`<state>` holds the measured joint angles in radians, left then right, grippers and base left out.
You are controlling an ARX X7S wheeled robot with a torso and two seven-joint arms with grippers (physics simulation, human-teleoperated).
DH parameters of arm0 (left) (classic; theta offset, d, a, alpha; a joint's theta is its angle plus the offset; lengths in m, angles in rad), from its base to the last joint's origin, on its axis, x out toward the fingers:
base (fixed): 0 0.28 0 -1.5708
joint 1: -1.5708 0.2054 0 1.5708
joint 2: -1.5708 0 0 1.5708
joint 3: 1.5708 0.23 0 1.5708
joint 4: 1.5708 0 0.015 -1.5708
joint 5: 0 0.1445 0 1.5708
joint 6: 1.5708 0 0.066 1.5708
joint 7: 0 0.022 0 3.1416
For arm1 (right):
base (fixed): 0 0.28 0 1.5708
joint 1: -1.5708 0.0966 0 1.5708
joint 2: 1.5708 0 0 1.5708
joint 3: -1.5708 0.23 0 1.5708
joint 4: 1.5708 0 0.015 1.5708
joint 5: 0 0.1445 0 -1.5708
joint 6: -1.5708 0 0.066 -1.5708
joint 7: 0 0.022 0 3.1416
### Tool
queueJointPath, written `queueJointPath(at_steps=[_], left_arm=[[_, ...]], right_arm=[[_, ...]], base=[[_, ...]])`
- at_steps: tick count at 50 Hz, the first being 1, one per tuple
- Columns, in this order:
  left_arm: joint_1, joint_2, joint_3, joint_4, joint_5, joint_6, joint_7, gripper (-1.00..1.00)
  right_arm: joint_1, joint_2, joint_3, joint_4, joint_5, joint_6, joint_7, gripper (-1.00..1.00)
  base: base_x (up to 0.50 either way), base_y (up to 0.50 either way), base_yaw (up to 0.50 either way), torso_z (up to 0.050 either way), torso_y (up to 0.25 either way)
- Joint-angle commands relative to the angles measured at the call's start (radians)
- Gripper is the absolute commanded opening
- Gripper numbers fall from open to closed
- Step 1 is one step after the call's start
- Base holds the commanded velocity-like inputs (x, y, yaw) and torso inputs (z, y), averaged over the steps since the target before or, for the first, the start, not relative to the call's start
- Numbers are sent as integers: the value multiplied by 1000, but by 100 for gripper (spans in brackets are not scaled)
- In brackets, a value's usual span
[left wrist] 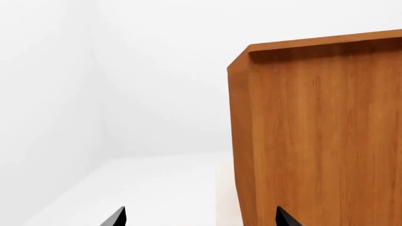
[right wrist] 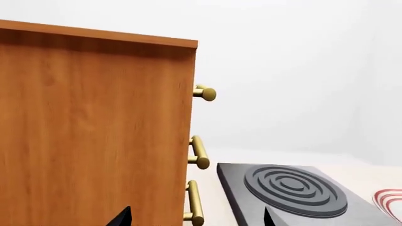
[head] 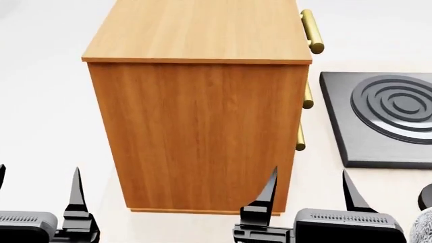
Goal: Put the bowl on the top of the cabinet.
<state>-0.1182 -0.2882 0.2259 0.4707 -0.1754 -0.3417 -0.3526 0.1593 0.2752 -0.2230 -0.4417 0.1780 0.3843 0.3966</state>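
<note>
Judging the grey-patterned ceramic bowl (head: 424, 226) rigid, slippery, breakable, I'd pinch its rim; both tools, left (head: 37, 185) and right (head: 309, 183), gape empty.

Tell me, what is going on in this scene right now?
A two-armed robot faces the side of a tall wooden cabinet standing on a pale surface. Both the left gripper and the right gripper are open and hold nothing. The cabinet's top is bare in the head view, so the bowl, seemingly the patterned sliver at that view's lower right edge, has not been picked up. A dark hob with ring grooves lies beside the cabinet's gold-handled front.
</note>
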Motion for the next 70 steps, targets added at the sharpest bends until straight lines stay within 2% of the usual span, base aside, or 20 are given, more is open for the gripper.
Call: queueJointPath(at_steps=[1,19,30,38,47,59,70], left_arm=[[-6,0,6,-6,-3,2,-3,100],[-9,-7,13,1,-7,-8,-10,100],[-12,-11,9,-8,-15,-6,-12,100],[-31,-6,24,-30,-13,-6,-9,100],[-31,-11,26,-23,-13,-11,-14,100],[-32,-12,31,-27,-13,-5,-19,100],[-33,-13,36,-28,-15,-2,-22,100]], right_arm=[[11,6,36,-21,57,69,-2,100],[10,23,18,-36,22,68,23,100],[-6,136,58,-209,25,342,47,100],[31,200,202,-312,211,656,-31,100],[40,243,275,-406,300,861,-50,100],[-5,324,290,-483,289,949,-19,100],[-66,332,348,-502,307,943,-34,100]], base=[[0,0,0,0,0],[0,0,0,0,0],[0,0,0,0,0],[0,0,0,0,0],[0,0,0,0,0],[0,0,0,0,0],[0,0,0,0,0]])
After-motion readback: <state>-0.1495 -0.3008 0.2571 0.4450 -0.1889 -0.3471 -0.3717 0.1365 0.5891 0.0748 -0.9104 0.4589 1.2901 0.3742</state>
